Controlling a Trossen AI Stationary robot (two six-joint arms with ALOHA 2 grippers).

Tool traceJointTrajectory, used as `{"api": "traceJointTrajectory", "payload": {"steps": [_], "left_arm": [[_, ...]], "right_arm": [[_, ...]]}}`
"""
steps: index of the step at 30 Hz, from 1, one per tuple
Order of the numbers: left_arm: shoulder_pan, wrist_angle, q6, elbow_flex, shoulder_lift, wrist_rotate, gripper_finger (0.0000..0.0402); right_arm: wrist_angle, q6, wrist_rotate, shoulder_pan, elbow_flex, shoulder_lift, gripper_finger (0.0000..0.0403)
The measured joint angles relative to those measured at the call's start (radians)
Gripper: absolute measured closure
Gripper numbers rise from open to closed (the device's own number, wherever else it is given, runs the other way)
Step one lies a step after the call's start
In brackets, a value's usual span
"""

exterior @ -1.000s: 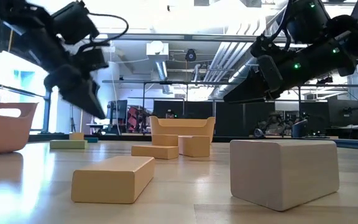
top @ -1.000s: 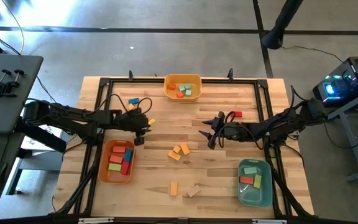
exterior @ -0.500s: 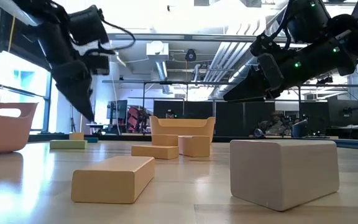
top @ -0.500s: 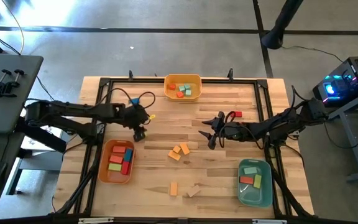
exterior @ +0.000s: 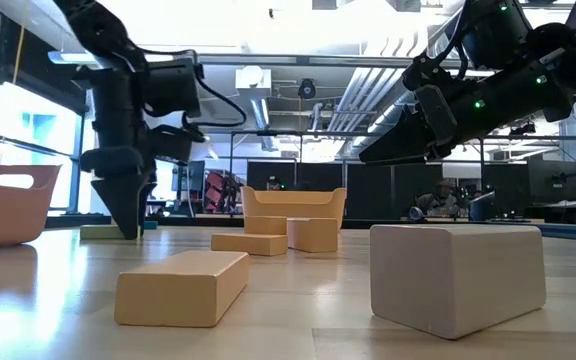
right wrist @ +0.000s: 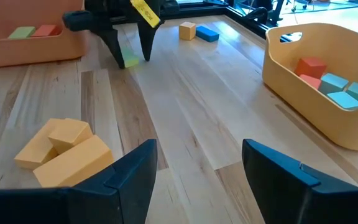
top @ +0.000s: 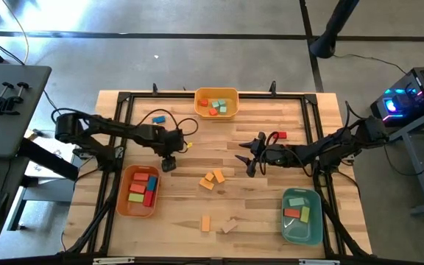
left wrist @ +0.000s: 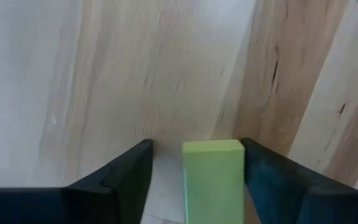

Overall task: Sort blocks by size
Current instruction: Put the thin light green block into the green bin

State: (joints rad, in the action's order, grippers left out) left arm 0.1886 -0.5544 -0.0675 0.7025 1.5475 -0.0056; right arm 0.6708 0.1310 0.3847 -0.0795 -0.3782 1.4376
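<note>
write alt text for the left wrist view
A light green block stands on pale wooden table boards between the left gripper's two open dark fingers, closer to one finger than the other.

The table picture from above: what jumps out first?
Three plastic bins hold bright blocks: a yellow bin at the far edge, an orange bin front left, a teal-green bin front right. Near the orange bin, the left tool stands over a small green block, fingers open around it.

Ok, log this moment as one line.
left gripper: open astride small light-green block on wooden table | right gripper: open, hovering mid-table, empty
</note>
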Motion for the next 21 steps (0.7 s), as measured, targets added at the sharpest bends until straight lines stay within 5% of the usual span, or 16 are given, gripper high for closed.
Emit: {"api": "traceJointTrajectory", "payload": {"steps": [9,14,21], "left_arm": [[0.001,-0.053,0.06,0.042,0.008,-0.002,0.032],[-0.009,0.003,0.05,0.044,0.01,-0.002,0.032],[-0.05,0.443,0.029,0.045,0.013,-0.001,0.032]], "right_arm": [[-0.029,-0.009,0.0,-0.011,0.0,-0.009,0.0171],[-0.201,-0.004,0.056,-0.053,0.0,-0.104,0.0171],[-0.421,0.025,0.119,-0.112,0.0,-0.272,0.0171]]}}
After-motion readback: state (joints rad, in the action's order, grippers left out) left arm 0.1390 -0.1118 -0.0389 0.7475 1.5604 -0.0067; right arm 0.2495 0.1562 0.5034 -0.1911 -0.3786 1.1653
